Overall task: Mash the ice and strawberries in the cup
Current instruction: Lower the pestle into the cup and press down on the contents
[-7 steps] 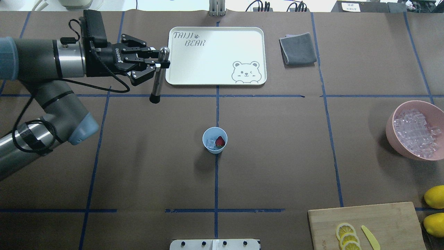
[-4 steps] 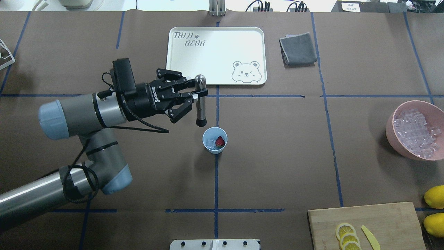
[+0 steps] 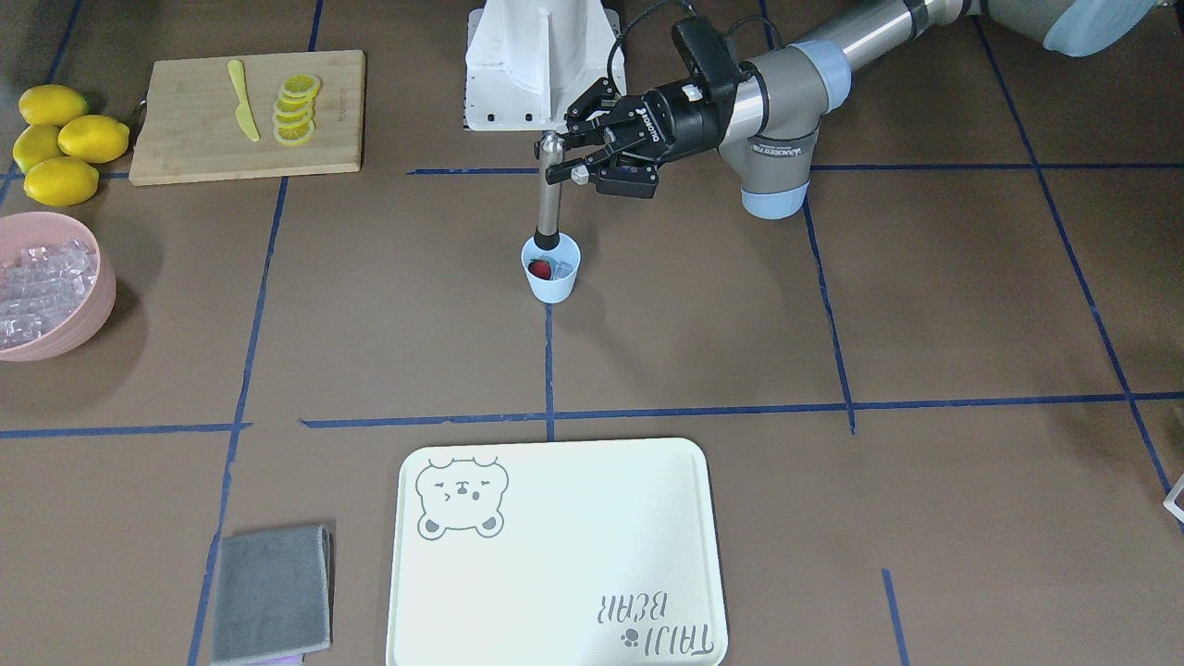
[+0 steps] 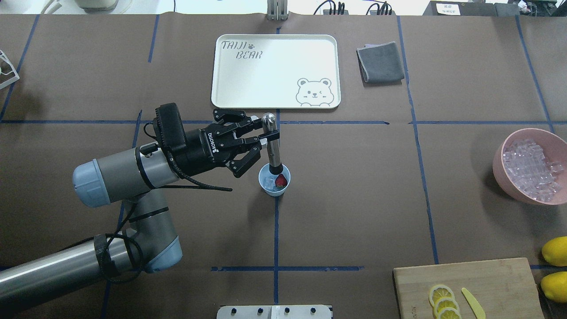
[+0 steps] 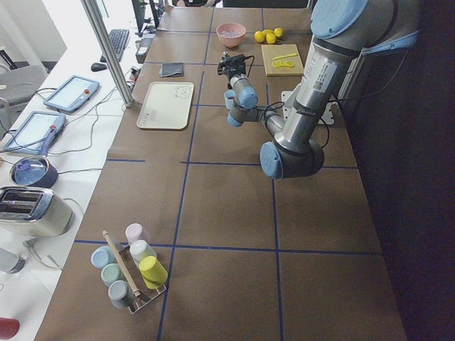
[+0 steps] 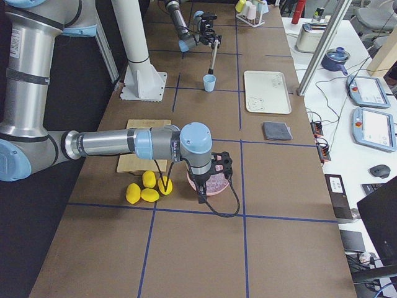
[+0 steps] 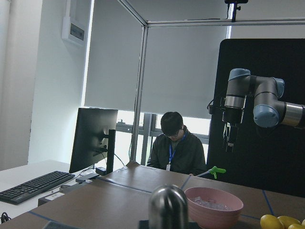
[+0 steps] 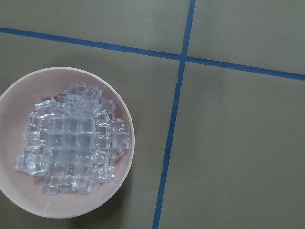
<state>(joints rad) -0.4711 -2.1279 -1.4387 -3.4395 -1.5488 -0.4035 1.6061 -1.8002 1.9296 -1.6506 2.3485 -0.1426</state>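
Blue cup point(image 3: 553, 285) near left hand point(image 3: 564, 166)

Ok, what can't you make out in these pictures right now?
- Whether the masher touches the strawberry or ice: overhead view, its tip covers the contact; front view too small.
- Ice in the front view: mostly hidden by the cup wall and masher.
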